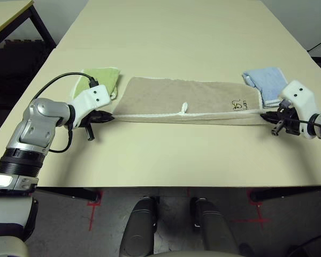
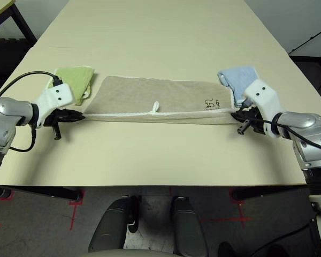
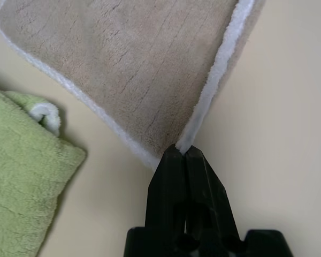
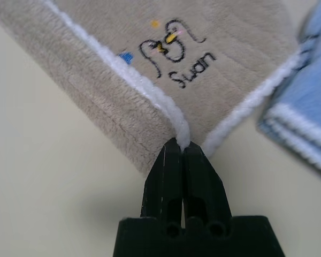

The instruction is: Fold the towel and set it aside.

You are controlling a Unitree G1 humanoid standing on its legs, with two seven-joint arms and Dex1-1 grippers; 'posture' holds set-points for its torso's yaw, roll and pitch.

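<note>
First fold under way: towel [image 1: 187, 99] doubled lengthwise across the table [image 1: 171, 32].
We find the left gripper [image 1: 108, 117] and right gripper [image 1: 265, 115] each pinching a near corner; next, we judge, release and fold crosswise.

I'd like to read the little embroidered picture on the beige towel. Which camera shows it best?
The right wrist view: the embroidery on the towel is close up, a swan outline above the word "Swan". Both eye views show it as a tiny dark mark. The left wrist view shows the towel's other, plain end.
</note>
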